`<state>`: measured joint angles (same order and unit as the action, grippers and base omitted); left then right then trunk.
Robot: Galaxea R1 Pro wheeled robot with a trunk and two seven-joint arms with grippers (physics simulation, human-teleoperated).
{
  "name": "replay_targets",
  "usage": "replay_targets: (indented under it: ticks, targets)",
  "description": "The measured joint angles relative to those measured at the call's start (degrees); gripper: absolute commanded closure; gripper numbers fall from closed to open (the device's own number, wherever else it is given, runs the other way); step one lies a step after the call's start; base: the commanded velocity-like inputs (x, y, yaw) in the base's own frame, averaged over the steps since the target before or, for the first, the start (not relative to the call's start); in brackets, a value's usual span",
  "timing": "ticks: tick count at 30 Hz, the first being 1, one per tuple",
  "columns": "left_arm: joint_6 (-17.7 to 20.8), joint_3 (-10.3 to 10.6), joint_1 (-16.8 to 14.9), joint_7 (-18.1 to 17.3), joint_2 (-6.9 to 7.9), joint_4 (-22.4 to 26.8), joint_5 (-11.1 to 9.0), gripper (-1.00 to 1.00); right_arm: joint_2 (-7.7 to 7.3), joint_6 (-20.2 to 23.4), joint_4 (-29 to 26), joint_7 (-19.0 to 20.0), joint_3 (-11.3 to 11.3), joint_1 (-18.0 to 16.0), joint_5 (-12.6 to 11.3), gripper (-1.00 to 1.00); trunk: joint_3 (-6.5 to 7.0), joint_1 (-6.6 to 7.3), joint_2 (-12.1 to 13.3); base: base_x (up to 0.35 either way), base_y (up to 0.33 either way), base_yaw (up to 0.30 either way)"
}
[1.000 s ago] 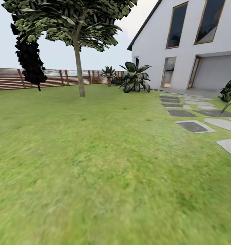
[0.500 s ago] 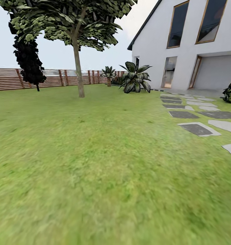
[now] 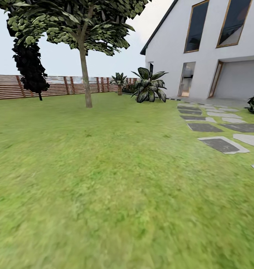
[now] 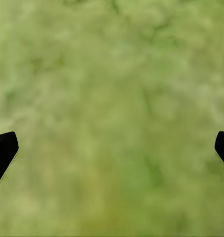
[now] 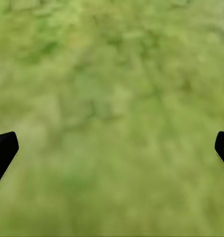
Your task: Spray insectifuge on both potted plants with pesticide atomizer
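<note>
Garden lawn [image 3: 104,179] is spread across the head view, with grey stepping stones [image 3: 220,144] off right near the white house [image 3: 201,48] and a fence [image 3: 59,85] behind the tree [image 3: 84,56]. Left gripper [image 4: 112,148] and right gripper [image 5: 112,148] are held wide apart over blurry grass, nothing gripped.

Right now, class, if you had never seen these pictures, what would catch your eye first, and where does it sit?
First the big tree standing on the lawn at upper left, with the brown fence behind it. Next the white house at upper right, a broad-leaved bush by its corner and grey stepping stones leading toward it. In the wrist views, both grippers hang open over blurred grass.
</note>
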<state>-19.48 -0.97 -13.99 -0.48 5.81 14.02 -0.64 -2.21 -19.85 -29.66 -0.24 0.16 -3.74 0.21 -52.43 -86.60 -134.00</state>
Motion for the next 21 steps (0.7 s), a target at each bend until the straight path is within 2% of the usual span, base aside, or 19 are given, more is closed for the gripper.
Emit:
replay_targets:
  ticks: [9,21]
  targets:
    - [0.0,0.0,0.0,0.0,0.0,0.0,0.0,-1.0,0.0,0.0,0.0,0.0,-0.1,0.0,-0.1,-1.0,0.0,0.0,0.0,0.339,0.0,-0.012]
    - [0.0,0.0,0.0,0.0,0.02,0.0,0.0,-1.0,-0.02,0.0,-0.1,0.0,-0.1,0.0,-0.1,-1.0,0.0,0.0,0.0,0.339,0.0,-0.223]
